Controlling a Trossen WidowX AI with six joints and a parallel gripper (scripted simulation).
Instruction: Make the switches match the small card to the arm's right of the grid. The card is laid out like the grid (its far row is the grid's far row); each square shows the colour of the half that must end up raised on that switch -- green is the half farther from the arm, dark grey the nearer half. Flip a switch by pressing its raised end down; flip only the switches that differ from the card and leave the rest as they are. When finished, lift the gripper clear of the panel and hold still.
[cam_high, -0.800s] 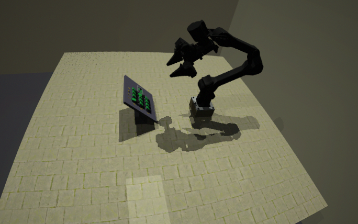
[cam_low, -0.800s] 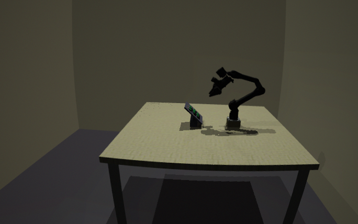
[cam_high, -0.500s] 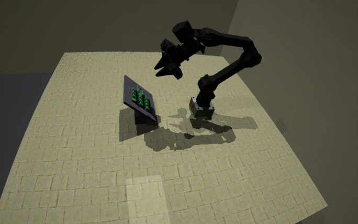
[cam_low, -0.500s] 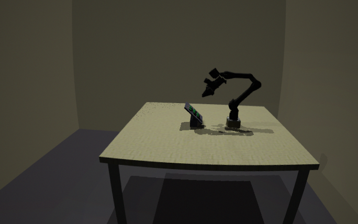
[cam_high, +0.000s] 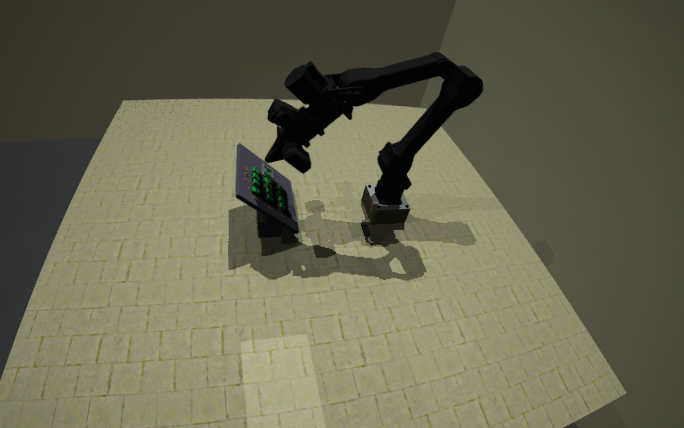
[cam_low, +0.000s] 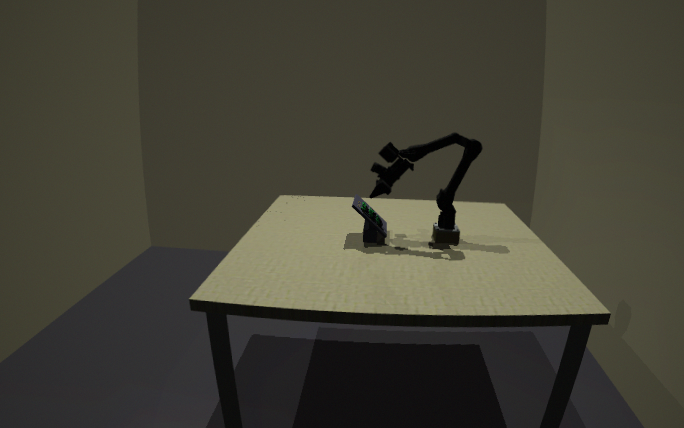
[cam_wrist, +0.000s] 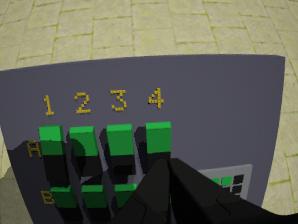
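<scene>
The tilted grey panel carries green and dark grey switches. In the wrist view, A1 shows a bright green strip above a darker green band. A2, A3 and A4 show broad green far halves. B1, B2 and B3 show partly; B4 is mostly hidden by the fingers and row C is not visible. The card is partly covered. My gripper is shut and empty, its tips appearing just below A4; contact is unclear.
The panel stands on a dark support on the table. The arm's base is to the right of the panel in the top and exterior views. The panel's far edge rises highest.
</scene>
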